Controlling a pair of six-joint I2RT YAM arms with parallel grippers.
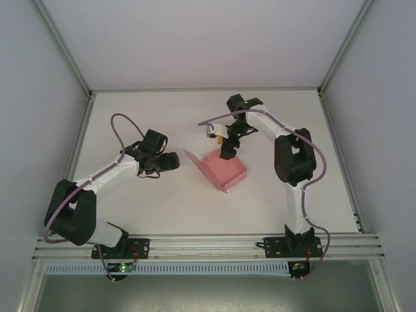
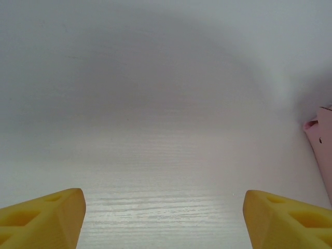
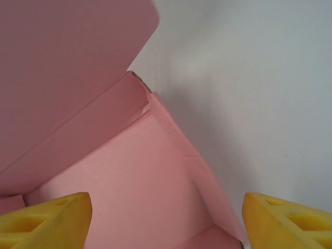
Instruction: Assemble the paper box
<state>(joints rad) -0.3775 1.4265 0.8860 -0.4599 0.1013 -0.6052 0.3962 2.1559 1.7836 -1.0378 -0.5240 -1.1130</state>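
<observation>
Top external: paper box (image 1: 224, 171) far from table (image 1: 162, 211) edges

Box, left wrist view: the pink thin-card paper box (image 2: 324, 155) is cut by the right edge, a narrow strip left in frame
Box, right wrist view: flap, floor and side wall run off the top, left and bottom edges; whole outline cannot be told
Box, top view: far rim hidden behind the right gripper (image 1: 228, 156)
Left fingers: yellow wedge-shaped plastic fingers (image 2: 46, 218) of the left gripper (image 2: 165, 207) are cropped by the bottom edge
Right fingers: cropped likewise at the bottom
Left gripper, top view: too small and dark to tell its fingers apart
</observation>
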